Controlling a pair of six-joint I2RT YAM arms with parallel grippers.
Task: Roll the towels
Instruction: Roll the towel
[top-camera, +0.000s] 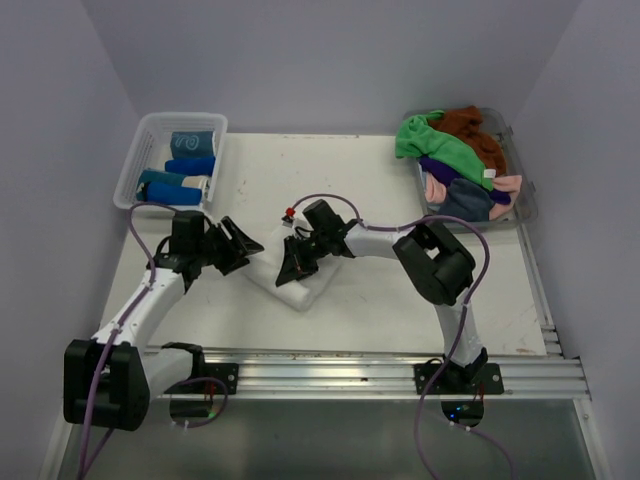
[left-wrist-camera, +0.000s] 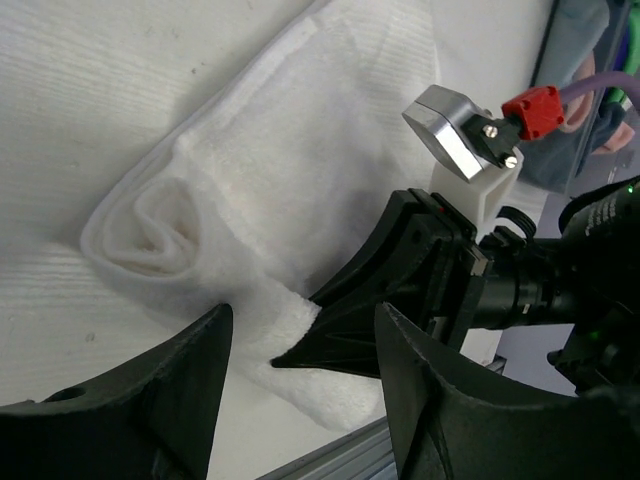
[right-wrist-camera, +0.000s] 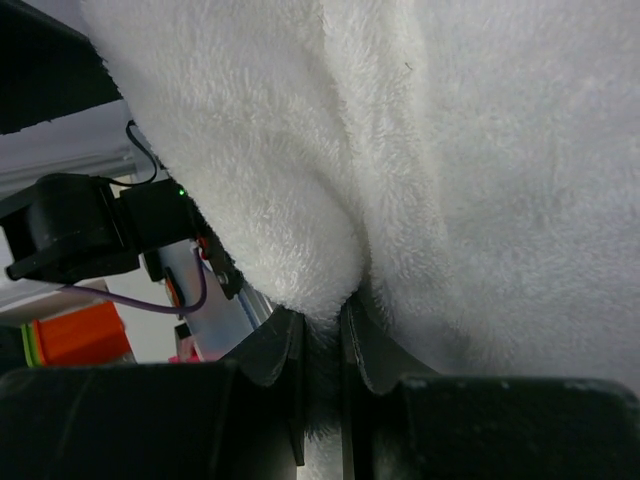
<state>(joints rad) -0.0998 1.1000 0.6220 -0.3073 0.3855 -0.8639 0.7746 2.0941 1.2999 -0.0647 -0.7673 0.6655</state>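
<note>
Nearest lies the mounting rail (top-camera: 330, 372), at the near edge of the table (top-camera: 390, 300). At far left, the basket (top-camera: 135, 165) is stocked w/ rolled towels (top-camera: 188, 166), approx. four, in blue & grey-blue; these can be counted as done.

Just right of it, the left gripper (top-camera: 243, 246) is held beside the white towel (top-camera: 312, 290), jaws spread & nothing gripped.

At mid-table the white towel is partly worked. In the left wrist view its left end is seen wound into a loose spiral, w/ the rest lying flat. A fold at its edge is pinched by the right gripper (top-camera: 297, 262), fingers pressed together on the cloth.

At far right, the tub (top-camera: 521, 214) is heaped w/ loose towels (top-camera: 436, 146): green, rust-brown, purple, pink & grey, none rolled.

Progress is judged at roughly the halfway mark or a bit short: one roll to be finished & binned, then the tub pile to be worked through.
</note>
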